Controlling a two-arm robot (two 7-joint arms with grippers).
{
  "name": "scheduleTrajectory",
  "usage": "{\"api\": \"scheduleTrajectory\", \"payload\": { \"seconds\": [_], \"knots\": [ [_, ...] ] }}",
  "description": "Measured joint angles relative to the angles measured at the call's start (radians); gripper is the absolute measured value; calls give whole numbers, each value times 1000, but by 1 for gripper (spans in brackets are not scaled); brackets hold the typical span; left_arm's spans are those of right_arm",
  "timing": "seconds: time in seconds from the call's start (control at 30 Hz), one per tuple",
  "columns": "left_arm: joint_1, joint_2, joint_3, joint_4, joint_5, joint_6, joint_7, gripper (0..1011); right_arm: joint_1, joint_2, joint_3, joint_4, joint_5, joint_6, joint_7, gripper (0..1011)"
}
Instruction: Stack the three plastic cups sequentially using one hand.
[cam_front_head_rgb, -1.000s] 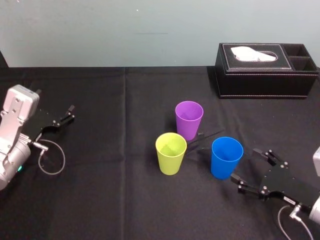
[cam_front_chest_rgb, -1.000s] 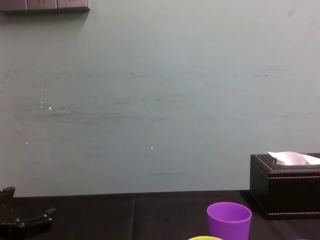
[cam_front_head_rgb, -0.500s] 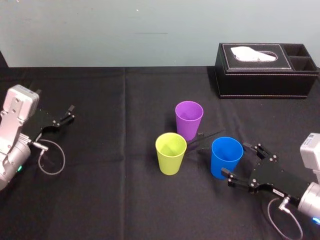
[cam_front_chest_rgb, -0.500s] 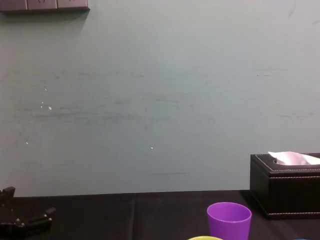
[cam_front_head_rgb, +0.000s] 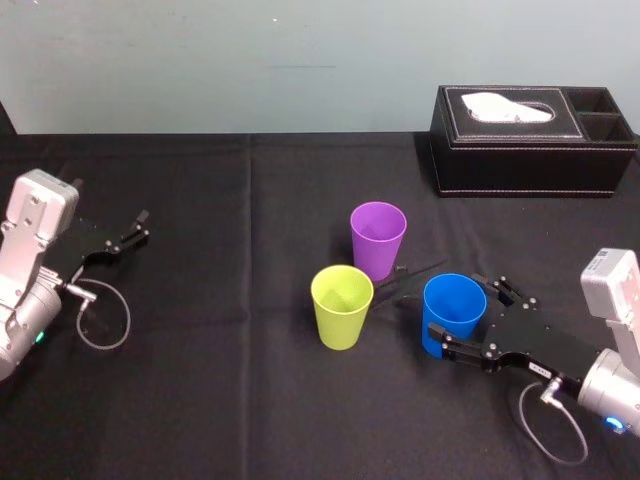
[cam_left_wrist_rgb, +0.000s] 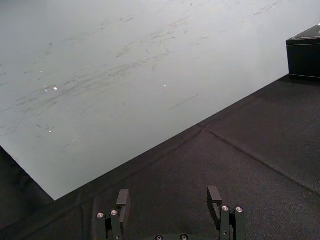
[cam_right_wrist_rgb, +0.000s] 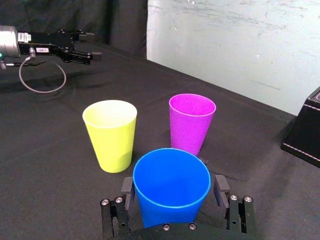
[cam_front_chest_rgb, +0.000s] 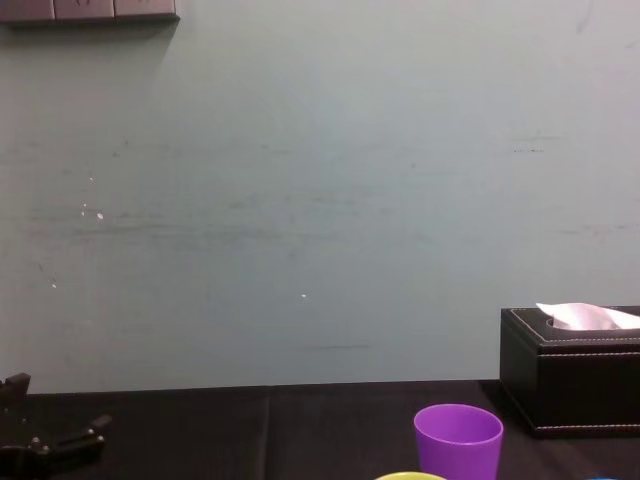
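Head view: smooth tapered blue cup (cam_front_head_rgb: 450, 312)

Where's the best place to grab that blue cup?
Pinch the blue cup across its side wall, from the robot's right: it stands upright, round, tapered, that side unobstructed. The open right gripper straddles it there; the left gripper sits parked far left.

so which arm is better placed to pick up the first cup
Right. The right gripper is open and straddles the blue cup, so it probably only needs to close. The left gripper is parked open far to the left, nowhere near it.
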Motion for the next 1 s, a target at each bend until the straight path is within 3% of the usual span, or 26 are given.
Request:
{"api": "scheduleTrajectory", "payload": {
  "seconds": [0.5, 0.67, 0.77, 1.0],
  "knots": [
    [0, 0, 0, 0, 0, 0, 0, 1012, 10, -7, -5, 8, 5, 13, 5, 1004],
    [0, 0, 0, 0, 0, 0, 0, 1012, 9, -7, -5, 7, 5, 12, 5, 920],
    [0, 0, 0, 0, 0, 0, 0, 1011, 9, -7, -4, 7, 5, 11, 5, 803],
    [0, 0, 0, 0, 0, 0, 0, 1011, 8, -6, -4, 6, 5, 10, 4, 762]
  ]
}}
